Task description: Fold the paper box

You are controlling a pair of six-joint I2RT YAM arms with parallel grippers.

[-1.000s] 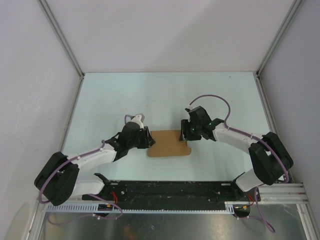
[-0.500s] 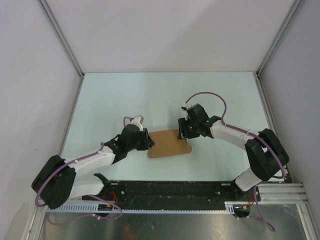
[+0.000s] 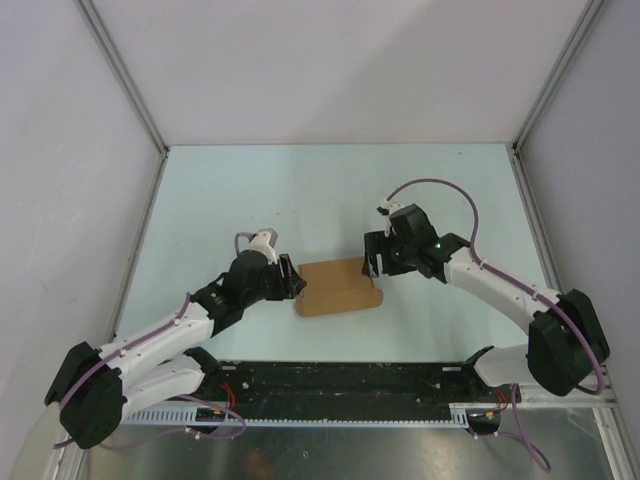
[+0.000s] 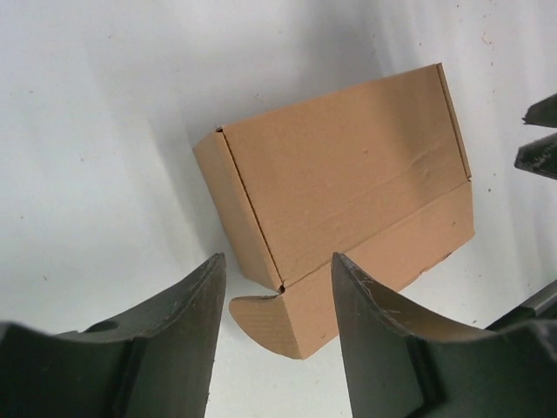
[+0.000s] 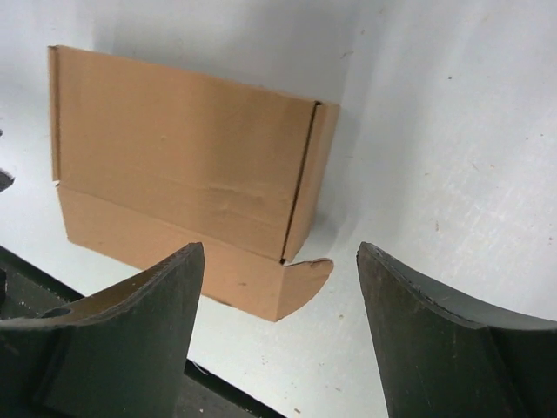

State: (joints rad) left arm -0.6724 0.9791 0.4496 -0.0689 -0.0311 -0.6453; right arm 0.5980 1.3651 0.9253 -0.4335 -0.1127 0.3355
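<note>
Paper box (image 3: 338,287) by near edge of table (image 3: 300,190), closed, front flap (image 4: 383,252) loose; left jaws and right jaws open, empty. I'd tuck flap next.

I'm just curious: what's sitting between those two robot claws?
The paper box lies on the table between the left gripper and the right gripper; the top view shows it best.

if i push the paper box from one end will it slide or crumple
The paper box is thin card, so probably light; being low, it should slide on the smooth table rather than tip. Its front flap lies untucked, so it may flex or spring open if squeezed.
</note>
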